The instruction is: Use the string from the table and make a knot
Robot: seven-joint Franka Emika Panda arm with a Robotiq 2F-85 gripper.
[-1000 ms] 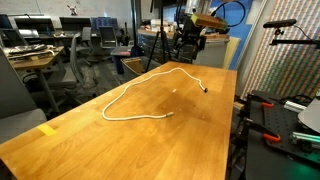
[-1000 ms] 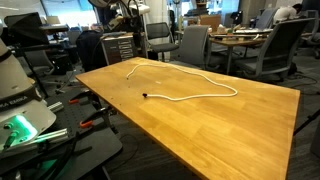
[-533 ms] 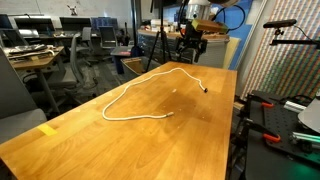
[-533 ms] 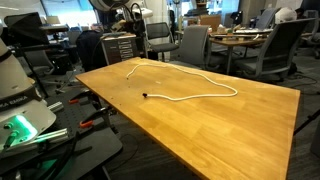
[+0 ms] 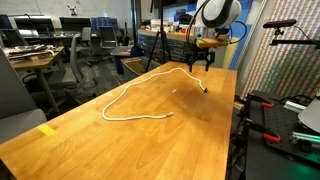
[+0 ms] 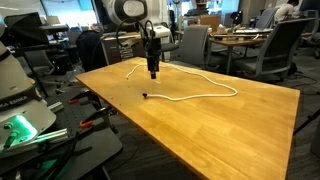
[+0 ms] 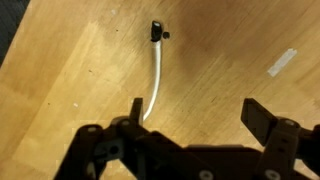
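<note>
Gripper (image 7: 192, 108) released, jaws wide apart, above table (image 5: 150, 140), not touching string (image 7: 156, 80). Wrist view: string's dark tip (image 7: 157, 30) at 11 o'clock from gripper ctr.

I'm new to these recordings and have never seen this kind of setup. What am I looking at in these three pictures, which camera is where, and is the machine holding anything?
The machine is a single robot arm ending in a two-fingered tool. Two of the pictures come from cameras standing outside the robot, looking at the table from different places. The third comes from a camera on the arm's wrist, looking down past the tool's dark fingers.

On the wooden table lies a long white string in a loose loop, with a small dark tip at one end. There is also a yellow tape mark near one edge of the table.

The tool hangs above the tip end of the string with its jaws open, and it is holding nothing.
</note>
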